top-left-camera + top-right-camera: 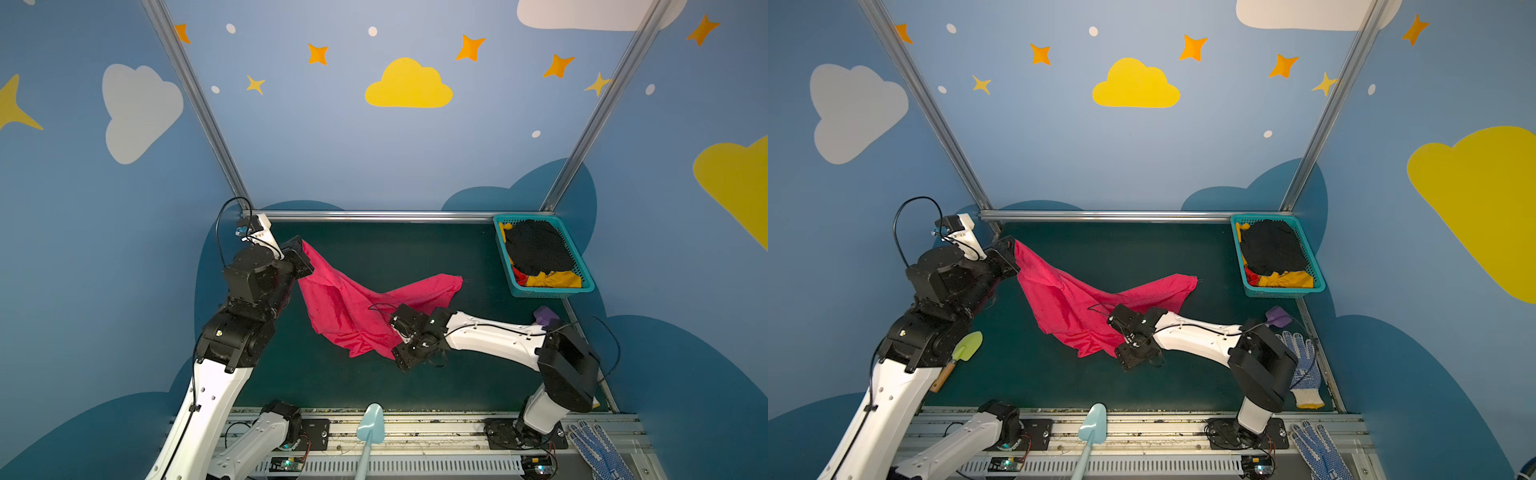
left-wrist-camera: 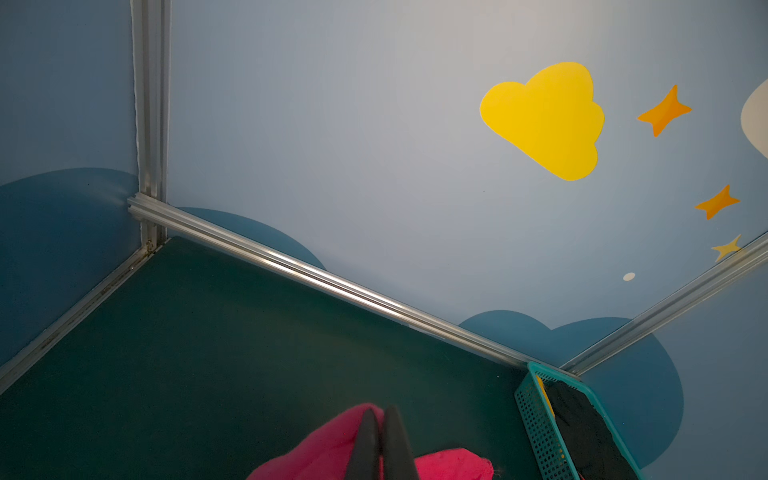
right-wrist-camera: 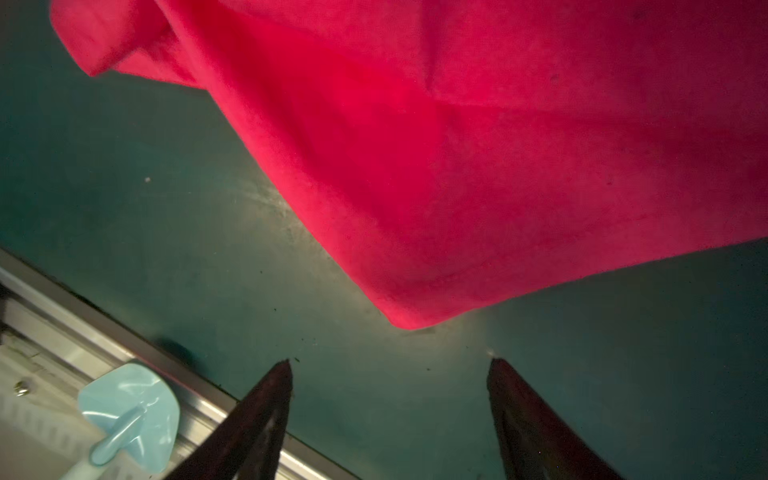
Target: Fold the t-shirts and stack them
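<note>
A bright pink-red t-shirt [image 1: 353,303] [image 1: 1075,303] hangs from my left gripper [image 1: 301,255] [image 2: 380,411], which is shut on one corner of it, raised at the back left. The cloth drapes down onto the green mat, with one corner reaching right. My right gripper [image 3: 390,361] stands open just off the shirt's near lower edge [image 3: 415,320], with only bare mat between its fingers. In both top views its wrist [image 1: 411,332] overlaps the shirt's near right part. A black t-shirt [image 1: 536,247] and a mustard-yellow one [image 1: 552,280] lie in the teal basket [image 1: 548,293].
The basket sits at the back right corner against the metal frame. A light blue toy shovel [image 1: 370,424] lies on the front rail, a green one [image 1: 967,347] on the mat by the left arm, and a purple one [image 1: 1277,318] on the right. Blue-dotted gloves [image 1: 1304,365] lie at the front right.
</note>
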`<state>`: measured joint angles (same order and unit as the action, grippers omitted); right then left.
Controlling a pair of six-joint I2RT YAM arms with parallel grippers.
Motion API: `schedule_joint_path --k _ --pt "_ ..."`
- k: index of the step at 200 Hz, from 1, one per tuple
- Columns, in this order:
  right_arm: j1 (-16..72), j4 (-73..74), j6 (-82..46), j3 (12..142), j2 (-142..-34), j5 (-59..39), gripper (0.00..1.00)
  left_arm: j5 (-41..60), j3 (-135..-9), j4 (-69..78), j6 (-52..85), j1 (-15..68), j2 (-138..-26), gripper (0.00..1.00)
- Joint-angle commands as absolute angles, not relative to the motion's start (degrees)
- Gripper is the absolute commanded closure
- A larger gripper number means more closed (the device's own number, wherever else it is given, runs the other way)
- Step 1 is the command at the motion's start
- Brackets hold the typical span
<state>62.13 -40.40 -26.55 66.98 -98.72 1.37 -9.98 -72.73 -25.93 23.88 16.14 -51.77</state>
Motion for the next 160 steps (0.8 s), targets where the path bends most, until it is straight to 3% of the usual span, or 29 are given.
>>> schedule_joint_path --k 1,83,95,102,160 --pt "62.53 -40.92 -25.26 70.29 -101.51 6.05 0.27 -10.72 -72.51 -24.17 23.52 15.96 -51.42 0.95" --pt "62.67 -38.38 -25.45 70.05 -106.16 5.07 0.79 -12.03 -72.38 -24.99 22.77 15.93 -50.19 0.95" --pt "62.69 -37.6 -25.66 69.15 -105.37 4.67 0.89 -12.22 -72.33 -24.98 22.76 15.92 -50.19 0.95" --pt "62.64 -37.74 -25.84 68.91 -105.06 4.65 1.0 -12.3 -72.33 -25.09 22.64 15.92 -50.2 0.95" --pt "57.49 -40.55 -24.84 69.73 -97.02 1.22 1.0 -12.74 -72.42 -25.66 21.85 15.92 -50.27 0.95"
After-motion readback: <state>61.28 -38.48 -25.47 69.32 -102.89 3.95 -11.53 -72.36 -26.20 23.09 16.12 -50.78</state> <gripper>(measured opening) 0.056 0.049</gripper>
